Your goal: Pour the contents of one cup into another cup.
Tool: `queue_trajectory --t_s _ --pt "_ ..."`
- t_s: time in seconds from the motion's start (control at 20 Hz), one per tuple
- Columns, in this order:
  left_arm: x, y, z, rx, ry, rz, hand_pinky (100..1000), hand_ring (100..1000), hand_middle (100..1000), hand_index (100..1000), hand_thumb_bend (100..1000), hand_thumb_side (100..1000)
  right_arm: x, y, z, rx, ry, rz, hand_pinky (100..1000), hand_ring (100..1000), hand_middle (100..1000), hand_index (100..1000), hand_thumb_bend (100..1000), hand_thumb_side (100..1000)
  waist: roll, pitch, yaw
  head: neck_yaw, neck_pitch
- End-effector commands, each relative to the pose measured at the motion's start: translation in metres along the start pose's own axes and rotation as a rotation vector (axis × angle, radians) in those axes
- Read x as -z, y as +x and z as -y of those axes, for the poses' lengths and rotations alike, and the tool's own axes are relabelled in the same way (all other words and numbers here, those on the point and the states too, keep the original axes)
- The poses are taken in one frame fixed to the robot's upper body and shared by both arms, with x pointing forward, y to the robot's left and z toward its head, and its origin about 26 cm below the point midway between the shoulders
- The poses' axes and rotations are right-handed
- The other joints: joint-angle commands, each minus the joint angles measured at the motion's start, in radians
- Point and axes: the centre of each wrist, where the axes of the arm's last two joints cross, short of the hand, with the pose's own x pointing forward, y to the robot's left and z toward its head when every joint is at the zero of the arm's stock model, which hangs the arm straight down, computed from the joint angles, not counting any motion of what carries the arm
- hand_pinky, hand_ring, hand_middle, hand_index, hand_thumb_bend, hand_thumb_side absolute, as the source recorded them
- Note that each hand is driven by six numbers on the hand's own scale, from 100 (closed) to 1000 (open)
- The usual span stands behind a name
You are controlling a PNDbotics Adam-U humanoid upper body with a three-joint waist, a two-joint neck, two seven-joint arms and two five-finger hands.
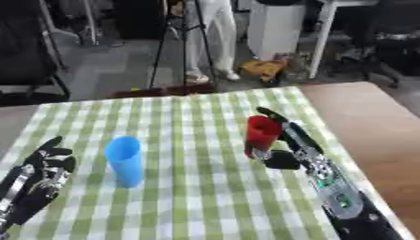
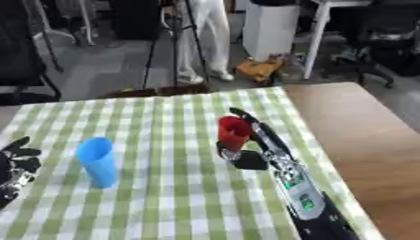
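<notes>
The left hand [image 1: 37, 176] hovers released at the lower left, fingers up, idle and clear of the work; just beside it the blue cup [image 1: 124, 161] stands upright on the checked cloth [image 1: 197, 122], mouth open, likely the receiver; well to its right the red cup [image 1: 262, 133] sits grasped in the right hand [image 1: 283, 149], upright, seemingly ready to carry over and tip.

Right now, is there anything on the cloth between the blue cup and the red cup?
Nothing: in the left eye view only bare green checked tablecloth lies between the blue cup and the red cup, which the right hand holds.
</notes>
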Motion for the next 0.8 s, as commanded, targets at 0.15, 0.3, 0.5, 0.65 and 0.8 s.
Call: queue_trajectory --t_s 0.15,0.3,0.5,0.65,0.8 --pt "0.016 -0.005 -0.003 0.065 0.012 -0.02 626 731 778 945 374 601 0.002 0.008 0.015 -0.016 -0.035 0.026 520 488 408 990 100 150 0.0 -0.013 -0.009 0.006 -0.003" --pt "0.025 -0.006 0.0 0.099 -0.014 -0.008 626 736 780 954 402 571 0.002 0.009 0.015 -0.013 -0.037 0.026 519 488 408 991 100 153 0.0 -0.011 -0.015 0.007 -0.003" --pt "0.035 -0.007 0.006 0.124 -0.069 0.031 628 738 778 958 455 558 0.002 0.009 0.014 -0.01 -0.038 0.028 519 488 407 990 100 154 -0.001 -0.007 -0.023 0.01 -0.005" --pt "0.041 -0.01 0.01 0.126 -0.107 0.058 629 736 775 962 493 568 0.003 0.01 0.014 -0.006 -0.038 0.029 519 488 407 991 100 156 -0.003 -0.005 -0.028 0.012 -0.005" --pt "0.044 -0.015 0.013 0.13 -0.132 0.067 629 735 772 963 515 577 0.003 0.01 0.013 -0.004 -0.038 0.028 519 488 407 990 100 158 -0.004 -0.002 -0.033 0.013 -0.006"
